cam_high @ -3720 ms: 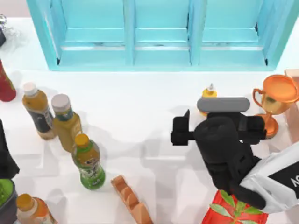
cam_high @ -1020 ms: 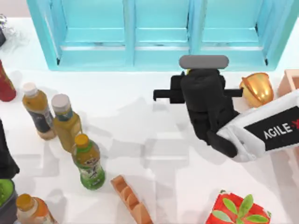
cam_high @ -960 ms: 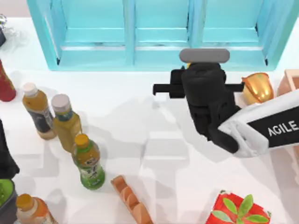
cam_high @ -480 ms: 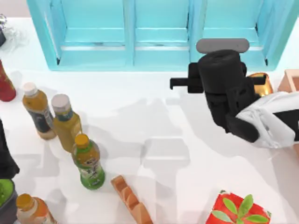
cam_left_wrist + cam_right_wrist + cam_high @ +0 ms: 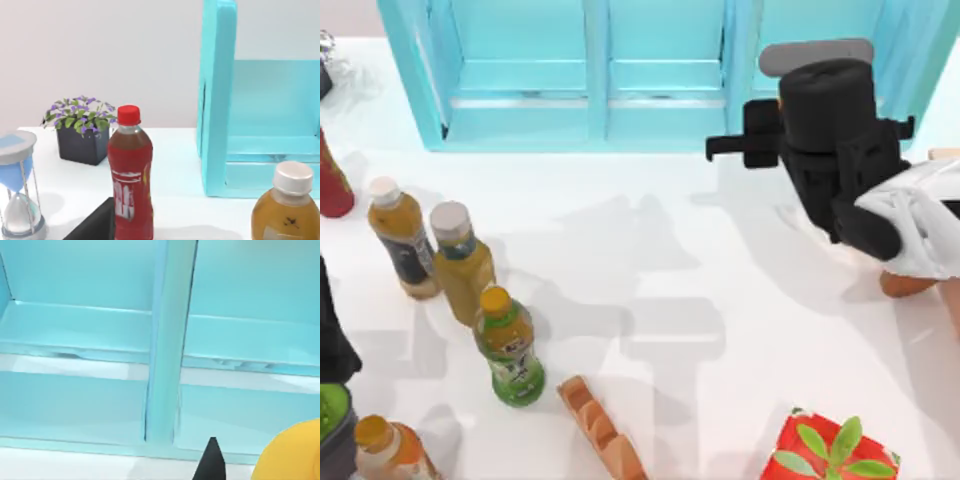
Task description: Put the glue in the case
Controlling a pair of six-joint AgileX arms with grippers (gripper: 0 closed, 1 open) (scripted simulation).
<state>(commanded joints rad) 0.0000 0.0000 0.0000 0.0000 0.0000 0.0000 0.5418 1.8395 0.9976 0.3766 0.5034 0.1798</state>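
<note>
**A:** At the top view's far right, what worries you most, going from the big things down?

**B:** The teal shelf (image 5: 590, 70) first. The right arm (image 5: 910, 225) hangs close in front of it, and the right wrist view looks straight at its divider. A swing made with too little room could strike the frame.

**A:** And the case?

**B:** Just a tan sliver of the case (image 5: 950, 154) peeks out at the table's right edge, mostly hidden under the arm. If the drop is judged wrong, the glue could hit the thick wall and bounce out rather than fall into the hollow.

**A:** Anything in the way?

**B:** The trophy (image 5: 910, 284). Its base pokes out beneath the arm, just beside the case, so a low pass could bump it.

**A:** Where is the glue?

**B:** The glue (image 5: 295, 452) shows as a yellow body right at the right gripper (image 5: 828, 125), up off the table. I cannot tell whether the claw is pinching it. If the hold is loose, it could slip mid-carry.

**A:** And the left arm (image 5: 332, 335)?

**B:** It is parked at the left edge.
</note>
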